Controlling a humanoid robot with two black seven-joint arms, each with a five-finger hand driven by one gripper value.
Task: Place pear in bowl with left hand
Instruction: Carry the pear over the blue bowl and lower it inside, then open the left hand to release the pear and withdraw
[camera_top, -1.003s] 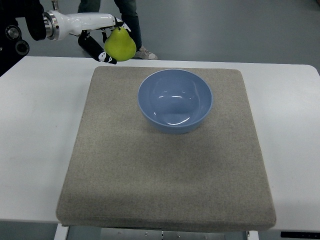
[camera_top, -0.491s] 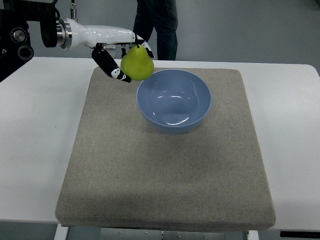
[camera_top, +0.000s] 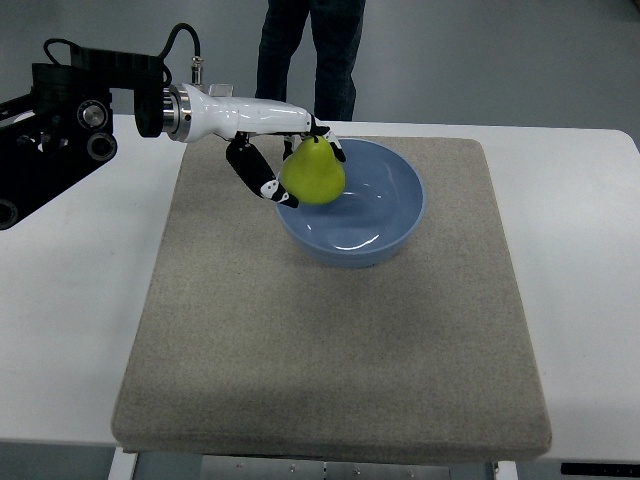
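A yellow-green pear (camera_top: 313, 173) hangs in my left hand (camera_top: 290, 165), whose white and black fingers are curled around its top and left side. The pear is held over the left rim of the blue bowl (camera_top: 380, 232), which stands on the far middle of the grey mat (camera_top: 330, 350). My left arm reaches in from the upper left. The inside of the bowl holds nothing that I can see. The right hand does not show.
The mat lies on a white table (camera_top: 70, 320). A person's legs (camera_top: 310, 50) in dark trousers stand just beyond the table's far edge, behind the bowl.
My left hand has carried the pear rightward and toward me, from beyond the mat's far left corner to above the bowl's left rim. The person behind has shifted to the right.
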